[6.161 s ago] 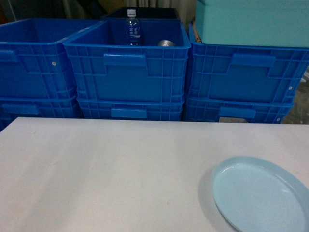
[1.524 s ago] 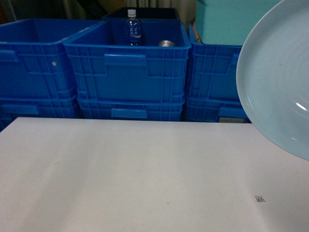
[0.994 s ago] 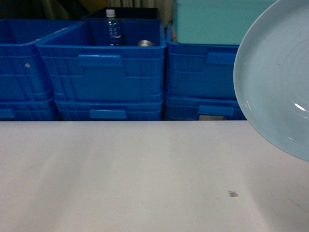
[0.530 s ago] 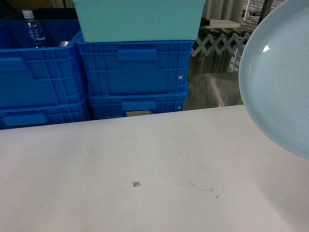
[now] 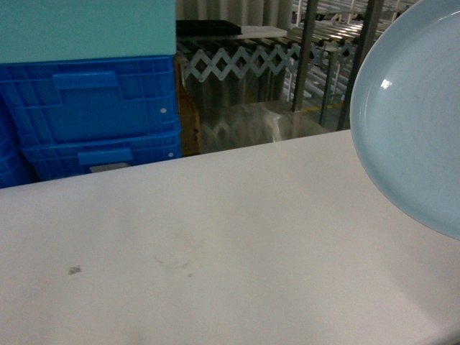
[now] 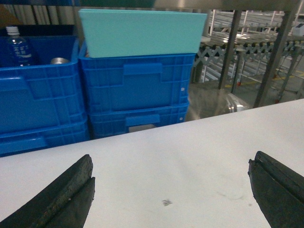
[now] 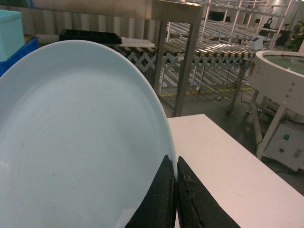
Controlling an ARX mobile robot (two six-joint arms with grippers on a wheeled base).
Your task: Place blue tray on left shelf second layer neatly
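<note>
Pale blue tray [image 7: 80, 142] rim pinched in right tool [image 7: 175, 190], left tool [image 6: 171, 190] wide

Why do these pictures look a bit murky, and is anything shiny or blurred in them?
Head view: dim and soft, with a small glare spot on the blue tray and a smeared-looking mark on the white table. Left wrist view: sharper, evenly lit; the left gripper fingers are dark shapes at the bottom. Right wrist view: the metal roller racks behind gleam brightly, while the tray fills roughly the left half of the frame.
</note>
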